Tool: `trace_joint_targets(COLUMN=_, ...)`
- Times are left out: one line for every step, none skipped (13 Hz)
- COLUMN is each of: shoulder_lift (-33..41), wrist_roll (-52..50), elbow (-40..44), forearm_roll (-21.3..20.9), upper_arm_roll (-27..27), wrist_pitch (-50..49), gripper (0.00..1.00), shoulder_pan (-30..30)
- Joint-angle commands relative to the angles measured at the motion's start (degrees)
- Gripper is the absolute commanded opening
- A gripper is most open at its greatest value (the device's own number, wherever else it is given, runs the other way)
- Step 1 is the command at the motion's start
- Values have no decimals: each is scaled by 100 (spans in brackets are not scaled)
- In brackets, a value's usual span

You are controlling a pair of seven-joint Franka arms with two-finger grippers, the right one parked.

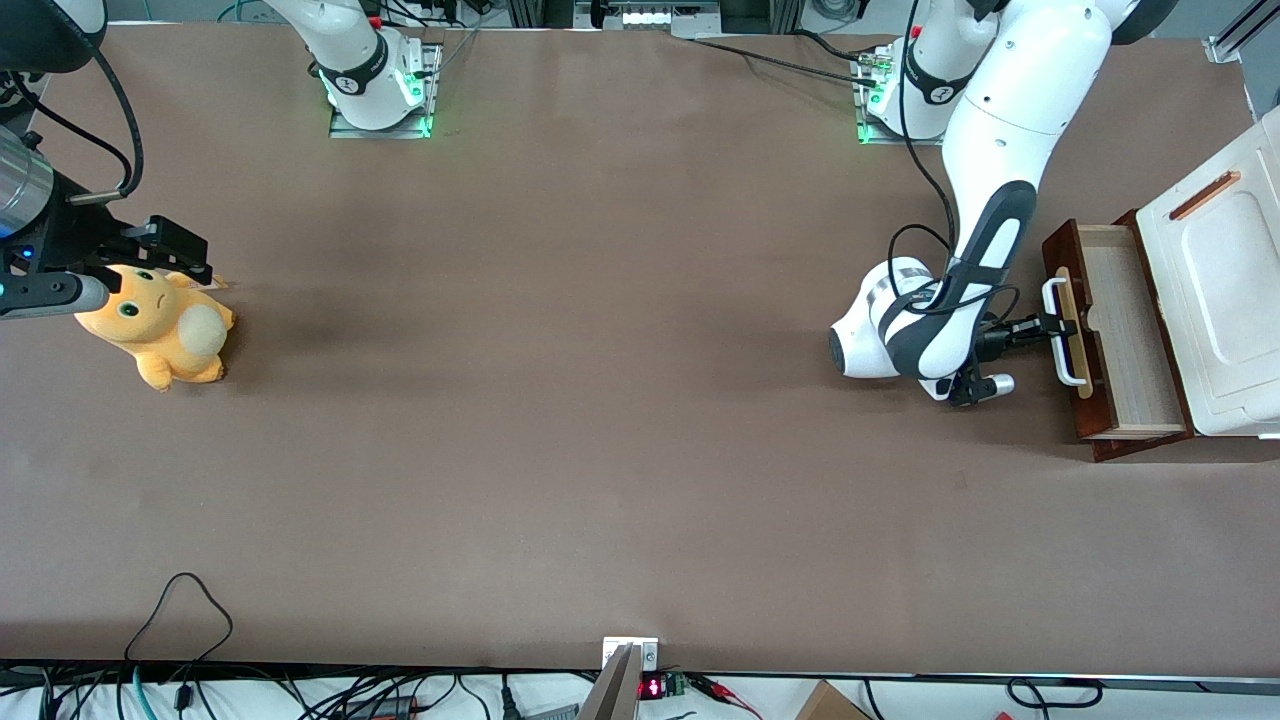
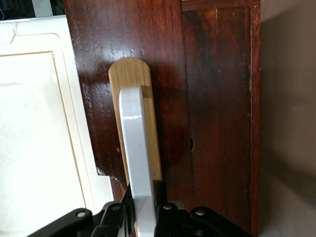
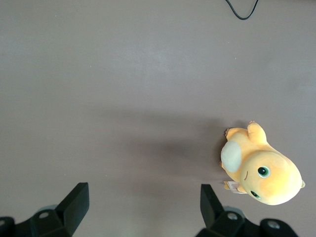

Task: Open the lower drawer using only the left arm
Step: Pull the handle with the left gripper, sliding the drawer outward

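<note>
The left arm (image 1: 1000,190) is reaching to the pulled-out lower drawer (image 1: 1120,330), its gripper (image 1: 1052,325) clamping the white handle (image 2: 136,163).

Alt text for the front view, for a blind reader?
The left arm's gripper is shut on the white handle of the lower drawer, which is pulled partly out of a dark red-brown cabinet.
</note>
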State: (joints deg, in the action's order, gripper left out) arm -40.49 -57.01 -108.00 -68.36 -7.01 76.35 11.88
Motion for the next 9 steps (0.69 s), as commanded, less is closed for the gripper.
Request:
trace_joint_targets(shoulder_lift=-55, wrist_roll=-55, elbow=50, forearm_roll=622, upper_arm_roll=-64, wrist_pitch=-332, gripper=19, shoulder_pan=297)
trace_joint_targets(shoulder_lift=-55, wrist_roll=-55, elbow=51, forearm_roll=657, upper_arm_roll=-55, wrist_pitch=-332, gripper=19, shoulder_pan=314)
trace_joint_targets(shoulder_lift=-64, wrist_roll=-55, elbow=51, forearm_roll=657, upper_arm_roll=-55, wrist_pitch=-332, gripper=19, shoulder_pan=341)
trace_joint_targets(shoulder_lift=-64, wrist_roll=-55, elbow=51, forearm_roll=666, upper_arm_roll=-55, wrist_pitch=-332, gripper=19, shoulder_pan=350)
trace_joint_targets(shoulder_lift=-64, wrist_roll=-64, elbow=51, forearm_roll=675, upper_arm_roll=-55, wrist_pitch=-332, gripper=19, shoulder_pan=350)
trace_joint_targets(shoulder_lift=-64, wrist_roll=-125, elbow=51, forearm_roll=683, upper_arm_roll=-55, wrist_pitch=-332, gripper=19, shoulder_pan=358)
trace_joint_targets(shoulder_lift=-64, wrist_roll=-143, elbow=51, forearm_roll=727, upper_arm_roll=-64, wrist_pitch=-332, gripper=19, shoulder_pan=359)
trace_joint_targets(shoulder_lift=-64, wrist_roll=-169, elbow=51, forearm_roll=745, upper_arm_roll=-55, wrist_pitch=-332, gripper=19, shoulder_pan=359)
trace_joint_targets(shoulder_lift=-64, wrist_roll=-170, elbow=51, forearm_roll=745, upper_arm_roll=-64, wrist_pitch=-332, gripper=19, shoulder_pan=367)
